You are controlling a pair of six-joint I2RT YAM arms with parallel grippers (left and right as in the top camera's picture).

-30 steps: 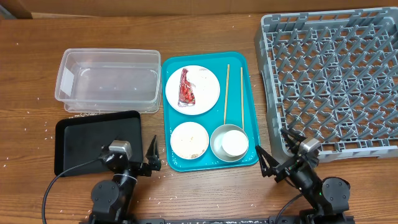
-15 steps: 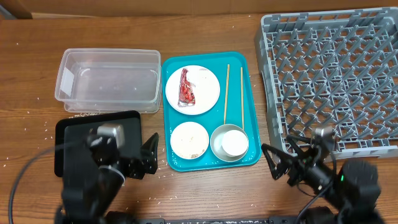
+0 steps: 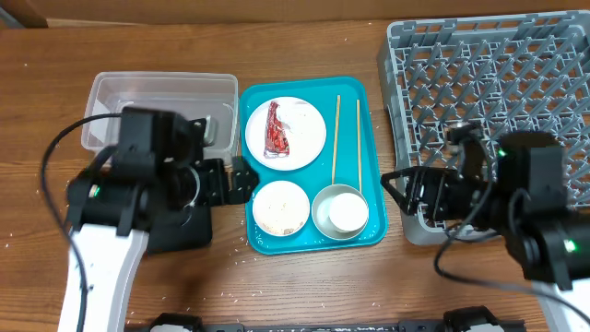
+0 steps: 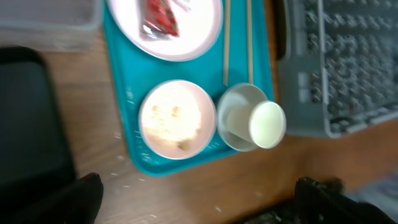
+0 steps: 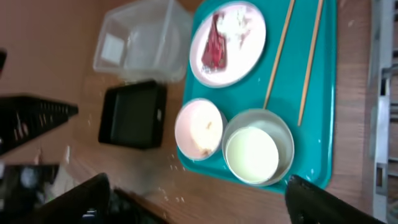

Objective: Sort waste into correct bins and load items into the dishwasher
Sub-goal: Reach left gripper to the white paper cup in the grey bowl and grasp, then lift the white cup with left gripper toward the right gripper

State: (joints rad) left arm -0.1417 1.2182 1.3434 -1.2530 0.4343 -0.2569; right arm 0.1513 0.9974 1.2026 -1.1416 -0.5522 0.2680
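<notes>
The red-and-white wrapper (image 3: pixel 276 129) lies on the large white plate (image 3: pixel 304 129). The small white dish (image 3: pixel 281 207) holds rice bits. The white cup (image 3: pixel 348 212) sits in the metal bowl (image 3: pixel 321 210). Two chopsticks (image 3: pixel 336 138) lie beside the plate. My left gripper (image 3: pixel 235 180) is open and empty, above the table left of the dish (image 4: pixel 177 118). My right gripper (image 3: pixel 396 192) is open and empty, between the bowl and the grey rack (image 3: pixel 498 101). The left arm hides parts of the clear tub (image 3: pixel 157 106) and black tray (image 3: pixel 180 235).
All the dishes rest on a teal tray (image 3: pixel 309 244). Loose rice grains (image 3: pixel 235 254) are scattered on the wooden table in front of the tray and near the tub. The right wrist view shows the tub (image 5: pixel 137 43) and black tray (image 5: pixel 134 115) empty.
Both arms have risen from the table's front edge and swung inward: the left now hangs over the black tray and tub, the right over the rack's front left corner. Both grippers stay open.
</notes>
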